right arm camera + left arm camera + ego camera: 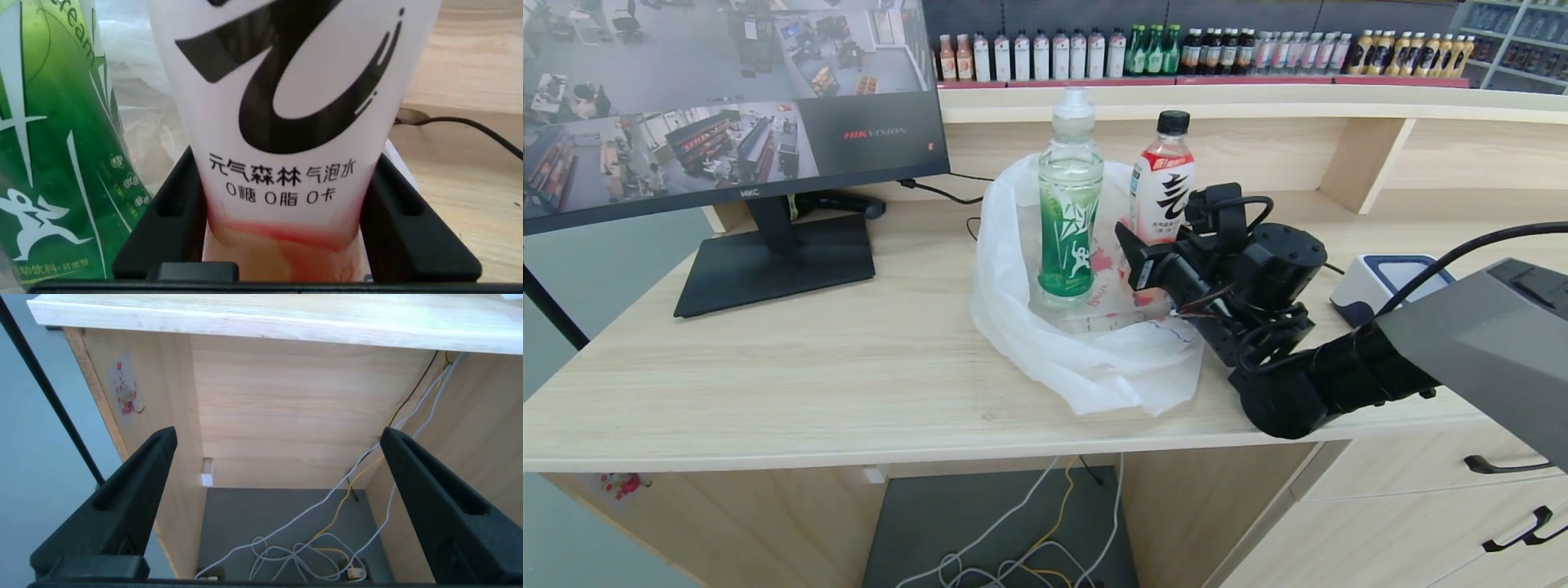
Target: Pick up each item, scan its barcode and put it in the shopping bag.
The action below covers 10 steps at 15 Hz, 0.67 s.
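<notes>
1. Counter: pale wood. It carries every item you see listed below except the left gripper and the cables.
2. Monitor: stands on a black foot at the counter's left rear, well apart from the bag.
3. Bag: white plastic, mouth open and slumped, at the counter's middle. Both bottles stand within its outline.
4. Right gripper: reaches in at the bag's right side. Its two black fingers are clamped on the white bottle's lower body, one on each flank.
5. Left gripper: held below the counter's front edge and facing the knee space. Its fingers are spread wide with nothing between them.
6. Green bottle: clear, with a green label and a pale cap. It stands upright inside the bag, left of the white bottle and just beside it.
7. White bottle: black cap, upright. The gripper hides its base, so you cannot tell whether it rests on the bag floor.
8. Scanner: small white box on the counter, right of the bag and apart from it.
9. Cables: white and yellow, loose on the floor under the counter.
</notes>
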Available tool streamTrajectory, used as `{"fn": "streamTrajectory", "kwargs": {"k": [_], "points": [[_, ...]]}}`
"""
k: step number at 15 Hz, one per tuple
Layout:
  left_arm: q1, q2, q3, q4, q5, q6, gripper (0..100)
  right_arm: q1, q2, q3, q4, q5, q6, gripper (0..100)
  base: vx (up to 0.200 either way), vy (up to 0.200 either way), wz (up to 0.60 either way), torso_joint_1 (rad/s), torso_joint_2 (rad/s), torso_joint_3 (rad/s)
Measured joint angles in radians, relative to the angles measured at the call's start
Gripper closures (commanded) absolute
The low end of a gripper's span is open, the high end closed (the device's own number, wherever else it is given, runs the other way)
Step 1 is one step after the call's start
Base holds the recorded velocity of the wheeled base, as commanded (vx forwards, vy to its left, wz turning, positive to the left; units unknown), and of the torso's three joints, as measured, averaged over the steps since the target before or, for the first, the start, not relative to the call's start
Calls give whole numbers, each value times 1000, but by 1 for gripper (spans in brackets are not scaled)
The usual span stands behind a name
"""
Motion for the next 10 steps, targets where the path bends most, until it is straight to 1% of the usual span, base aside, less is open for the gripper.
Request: {"fn": "streamTrajectory", "kwargs": {"k": [10], "points": [[0, 0, 0, 0, -1, 0, 0, 1, -11, 37, 4, 15, -15, 100, 0, 0, 0, 0, 0, 0]]}}
